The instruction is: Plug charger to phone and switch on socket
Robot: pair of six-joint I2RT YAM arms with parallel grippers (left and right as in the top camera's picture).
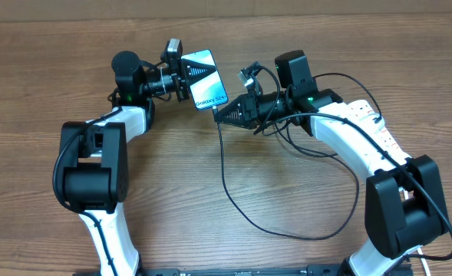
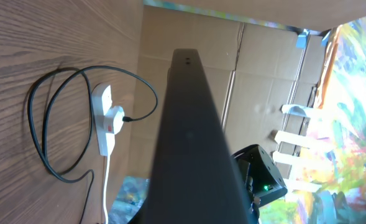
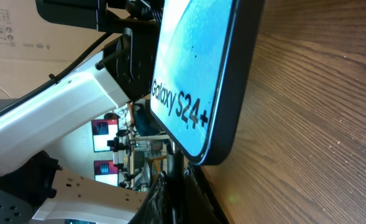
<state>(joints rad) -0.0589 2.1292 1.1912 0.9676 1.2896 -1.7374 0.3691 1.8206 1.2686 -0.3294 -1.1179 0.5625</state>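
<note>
The table (image 1: 210,199) is brown wood grain. From overhead, my left arm bends in from the near left, and the left gripper (image 1: 186,79) is clamped on the phone (image 1: 206,79), holding it tilted above the far middle of the table. My right arm comes in from the right over the white socket (image 1: 367,115). The right gripper (image 1: 218,115) is closed on the tip of the charger (image 1: 233,192), just below the phone's lower edge, and the black cable loops across the wood behind it. Through the left wrist, the phone's (image 2: 189,143) dark edge fills the middle. Beyond it the socket (image 2: 105,121) lies flat with the charger (image 2: 46,130) looped beside it, its end meeting the strip, and cardboard boxes (image 2: 263,68) behind. Through the right wrist, the lit phone (image 3: 189,81) reads "Galaxy S24+". It sits steeply tilted over the wood, and my own fingers are a dark blur below it.
</note>
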